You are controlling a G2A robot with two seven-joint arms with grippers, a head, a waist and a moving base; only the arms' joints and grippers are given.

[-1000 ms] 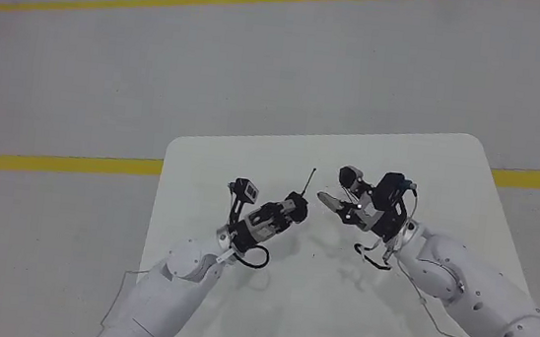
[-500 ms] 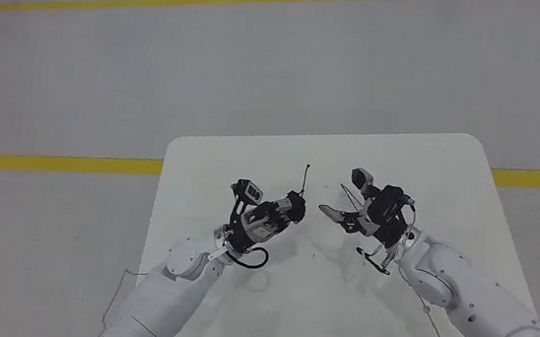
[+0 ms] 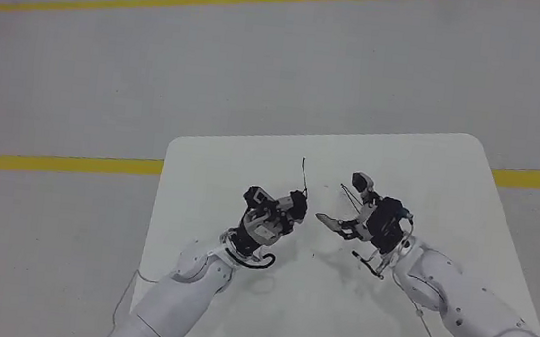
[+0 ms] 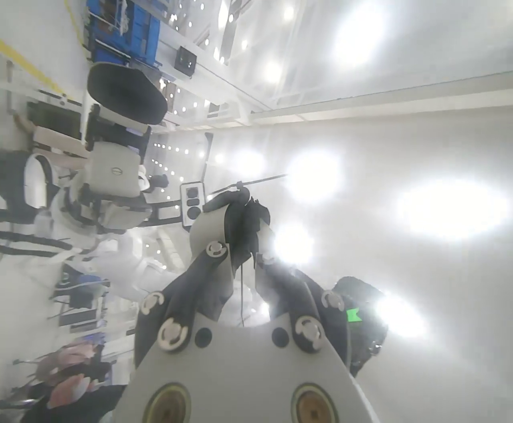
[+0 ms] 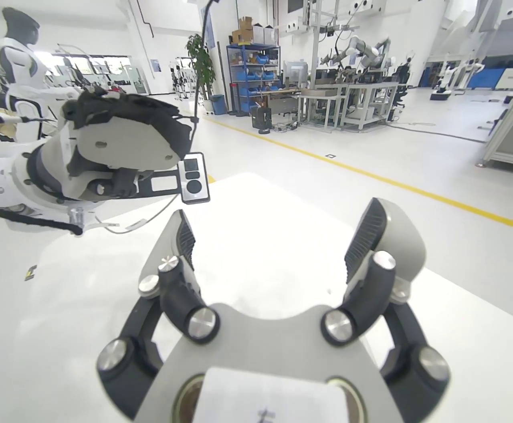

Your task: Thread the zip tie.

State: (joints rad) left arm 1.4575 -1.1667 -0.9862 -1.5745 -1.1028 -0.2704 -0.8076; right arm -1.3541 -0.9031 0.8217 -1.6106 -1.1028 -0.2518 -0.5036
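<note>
right gripper (image 5: 278,212) low over white counter (image 5: 260,248), ribbed fingers (image 5: 366,236) spread wide apart; farther off, left gripper (image 5: 180,132) clamped on thin black zip tie (image 5: 196,100), strap upright, rising above it; yellow line (image 5: 360,172) on floor past counter; blue-binned shelves (image 5: 252,76) behind

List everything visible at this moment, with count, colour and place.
thin black plastic zip tie: one, black, gripped in the left end effector, tail sticking out past it.
white rounded-corner table: one, white, under both arms.
yellow floor lines: two, yellow, on the grey floor, one beyond the table, one running under it.
blue metal shelf rack: one, blue, far across the room.
left end effector: one, grey and black, shut on the zip tie, over the table's middle.
right end effector: one, grey and black, open, facing the left one, apart from it.
</note>
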